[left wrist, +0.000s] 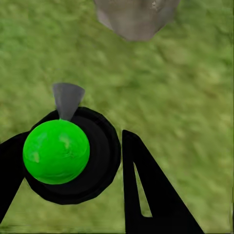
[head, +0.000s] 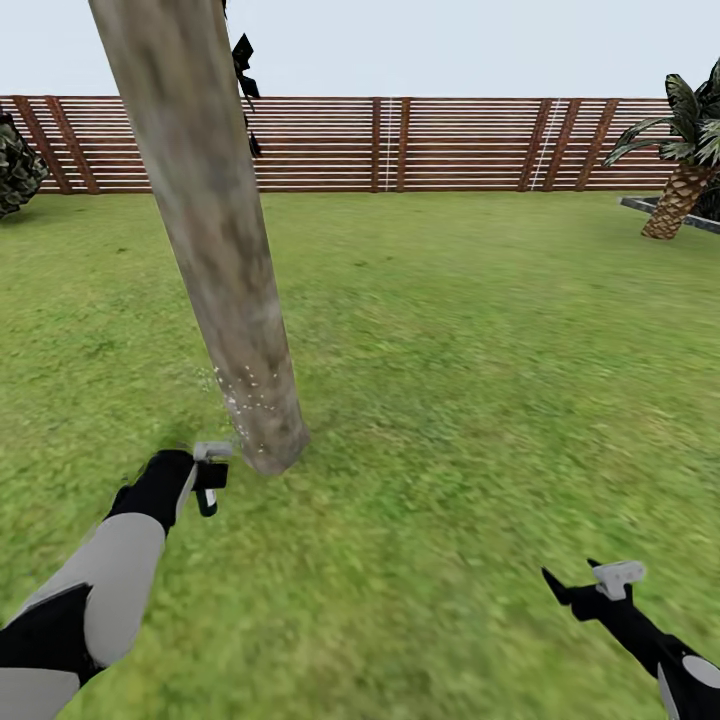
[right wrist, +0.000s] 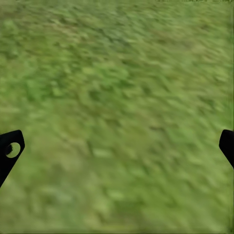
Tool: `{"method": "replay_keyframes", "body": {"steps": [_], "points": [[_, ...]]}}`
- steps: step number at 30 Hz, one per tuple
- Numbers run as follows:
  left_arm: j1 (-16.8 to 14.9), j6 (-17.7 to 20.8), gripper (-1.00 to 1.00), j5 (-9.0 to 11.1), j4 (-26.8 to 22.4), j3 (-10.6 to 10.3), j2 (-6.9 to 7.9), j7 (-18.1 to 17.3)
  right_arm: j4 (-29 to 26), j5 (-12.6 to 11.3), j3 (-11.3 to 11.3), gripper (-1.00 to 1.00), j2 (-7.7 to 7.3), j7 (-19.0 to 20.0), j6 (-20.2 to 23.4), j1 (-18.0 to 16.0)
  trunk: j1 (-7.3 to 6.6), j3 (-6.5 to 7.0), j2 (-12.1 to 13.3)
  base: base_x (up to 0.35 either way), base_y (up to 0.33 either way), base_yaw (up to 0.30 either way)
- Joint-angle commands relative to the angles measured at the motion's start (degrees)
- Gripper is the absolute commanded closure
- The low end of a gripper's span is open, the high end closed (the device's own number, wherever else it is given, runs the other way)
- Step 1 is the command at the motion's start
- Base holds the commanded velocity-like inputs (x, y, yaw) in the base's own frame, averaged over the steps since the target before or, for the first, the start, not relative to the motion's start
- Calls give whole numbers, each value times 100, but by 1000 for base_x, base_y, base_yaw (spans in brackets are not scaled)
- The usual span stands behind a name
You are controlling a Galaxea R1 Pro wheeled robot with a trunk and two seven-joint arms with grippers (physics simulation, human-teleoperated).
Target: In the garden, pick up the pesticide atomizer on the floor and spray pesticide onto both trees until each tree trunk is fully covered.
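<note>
A thick mottled grey-brown tree trunk leans up from the green grass floor, its base just ahead of my left arm. My left gripper is shut on the pesticide atomizer, a small dark bottle held close to the trunk's foot. Pale spray droplets speckle the lower trunk. In the left wrist view the atomizer shows a round black body with a green top, between my fingers. Its grey nozzle points toward the trunk. My right gripper hangs open over bare grass.
A brown slatted fence closes the far side of the lawn. A short palm with a scaly trunk stands at the far right beside a grey paving edge. A dark shrub sits at the far left.
</note>
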Motion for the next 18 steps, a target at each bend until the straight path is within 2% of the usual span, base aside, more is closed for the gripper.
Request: {"method": "replay_keyframes", "body": {"steps": [1, 3, 6, 12, 18], "points": [[48, -56, 100, 91, 141, 16, 1, 98, -41, 0, 0, -100, 0, 0, 0, 0, -1, 1, 0, 0, 0, 0], [123, -329, 100, 213, 482, 33, 2, 308, -242, 0, 7, -100, 0, 0, 6, 0, -1, 1, 0, 0, 0, 0], [223, -532, 100, 241, 698, 37, -5, 377, -326, 0, 8, -100, 0, 0, 8, 0, -1, 1, 0, 0, 0, 44], [356, -567, 100, 222, 770, 16, -64, 380, -329, 0, 17, -100, 15, -2, 9, 0, -1, 1, 0, 87, -13, 219], [367, -564, 100, 223, 782, 13, -77, 384, -323, 7, 17, -100, 19, -8, 9, 0, -1, 1, 0, 262, -152, 32]]}}
